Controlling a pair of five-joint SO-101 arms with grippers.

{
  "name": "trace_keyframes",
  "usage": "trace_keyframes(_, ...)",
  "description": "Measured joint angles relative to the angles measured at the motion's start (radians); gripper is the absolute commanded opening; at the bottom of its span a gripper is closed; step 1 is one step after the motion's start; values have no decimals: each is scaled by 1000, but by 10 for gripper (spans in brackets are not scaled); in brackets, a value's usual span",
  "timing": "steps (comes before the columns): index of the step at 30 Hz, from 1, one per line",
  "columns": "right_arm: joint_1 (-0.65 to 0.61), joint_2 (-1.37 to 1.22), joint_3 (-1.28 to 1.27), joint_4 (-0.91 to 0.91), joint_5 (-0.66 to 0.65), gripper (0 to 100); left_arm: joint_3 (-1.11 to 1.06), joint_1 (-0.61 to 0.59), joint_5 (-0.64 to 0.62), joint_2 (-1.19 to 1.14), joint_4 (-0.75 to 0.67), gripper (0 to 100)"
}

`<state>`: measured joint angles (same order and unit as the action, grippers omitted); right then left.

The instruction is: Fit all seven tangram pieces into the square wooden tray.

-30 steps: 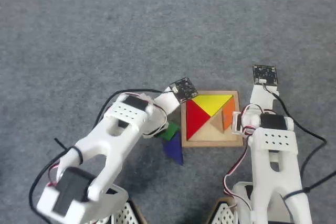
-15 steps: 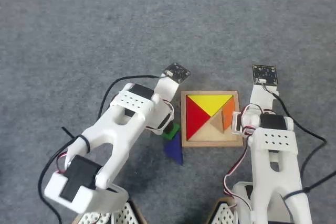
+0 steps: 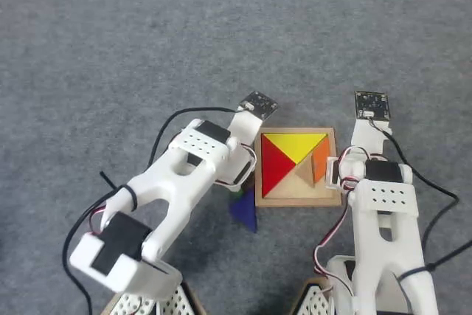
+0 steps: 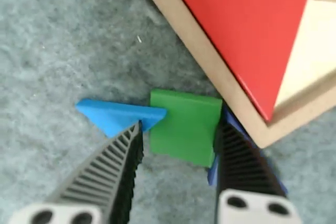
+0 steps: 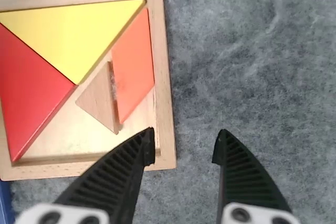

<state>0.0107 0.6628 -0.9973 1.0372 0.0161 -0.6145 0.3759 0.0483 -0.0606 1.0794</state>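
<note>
Left arm (image 3: 195,164) shifted over the last second: upper link and elbow slid right, toward the tray (image 3: 298,200), and the base end swung right too. Wrist board (image 3: 258,103) left the tray's far left corner, pulled away and to the left, then came partway back. Green piece (image 4: 184,127), plain in the high view earlier, is now almost wholly covered there by the arm.

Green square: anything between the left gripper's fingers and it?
Yes. The open left gripper straddles the green square, but the light blue triangle touches its corner under one finger, and a dark blue piece lies under the other.
</note>
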Motion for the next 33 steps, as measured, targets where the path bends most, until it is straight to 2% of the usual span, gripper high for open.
trace_keyframes(9, 0, 0, 0, 0, 0, 184, 34, -103, -2, -75, -5, 207)
trace_keyframes(13, 0, 0, 0, 0, 0, 184, 34, -140, 35, -77, -5, 206)
trace_keyframes(17, 0, 0, 0, 0, 0, 184, 37, -140, 46, -77, -3, 203)
trace_keyframes(27, 0, 0, 0, 0, 0, 184, 37, -120, 46, -77, 2, 121)
trace_keyframes(30, 38, 0, 0, 0, 0, 184, 37, -115, 46, -77, 5, 66)
trace_keyframes(33, 92, 0, 0, 0, 0, 184, 37, -110, 46, -75, 6, 64)
